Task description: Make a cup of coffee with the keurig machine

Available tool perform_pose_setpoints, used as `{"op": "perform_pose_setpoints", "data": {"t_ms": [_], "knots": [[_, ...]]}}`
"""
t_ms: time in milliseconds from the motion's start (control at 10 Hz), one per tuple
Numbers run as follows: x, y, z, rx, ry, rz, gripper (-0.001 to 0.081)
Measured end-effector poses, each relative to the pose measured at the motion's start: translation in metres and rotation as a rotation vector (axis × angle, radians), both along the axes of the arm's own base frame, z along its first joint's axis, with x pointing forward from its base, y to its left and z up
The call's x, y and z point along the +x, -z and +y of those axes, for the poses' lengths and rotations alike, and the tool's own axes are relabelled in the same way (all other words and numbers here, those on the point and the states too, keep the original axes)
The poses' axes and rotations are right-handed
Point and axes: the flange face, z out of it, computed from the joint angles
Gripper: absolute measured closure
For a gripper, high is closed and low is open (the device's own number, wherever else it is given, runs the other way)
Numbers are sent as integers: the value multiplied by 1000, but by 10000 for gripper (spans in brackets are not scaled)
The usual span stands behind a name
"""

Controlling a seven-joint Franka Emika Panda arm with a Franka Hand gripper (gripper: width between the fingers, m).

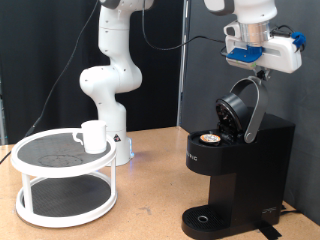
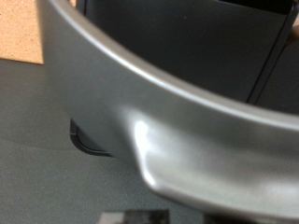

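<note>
Your Keurig machine (image 1: 235, 170) stands black and boxy, lid raised, a pod (image 1: 209, 139) seated inside. The gripper (image 1: 262, 72) sits at the lid's handle; its fingers are nearly shut. The white cup (image 1: 94, 136) rests on the stand (image 1: 62, 180).

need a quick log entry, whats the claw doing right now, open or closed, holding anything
claw: at the top of the raised keurig lid handle; nearly shut, no grip visible. cup sits on the white stand.
</note>
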Motion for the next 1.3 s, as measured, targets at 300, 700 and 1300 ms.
{"op": "perform_pose_setpoints", "data": {"t_ms": [300, 700, 1300], "knots": [[-4, 0, -1, 0, -1, 0, 805], [-13, -2, -9, -2, 12, 2, 806], [-11, -3, -34, -33, 111, 7, 806]]}}
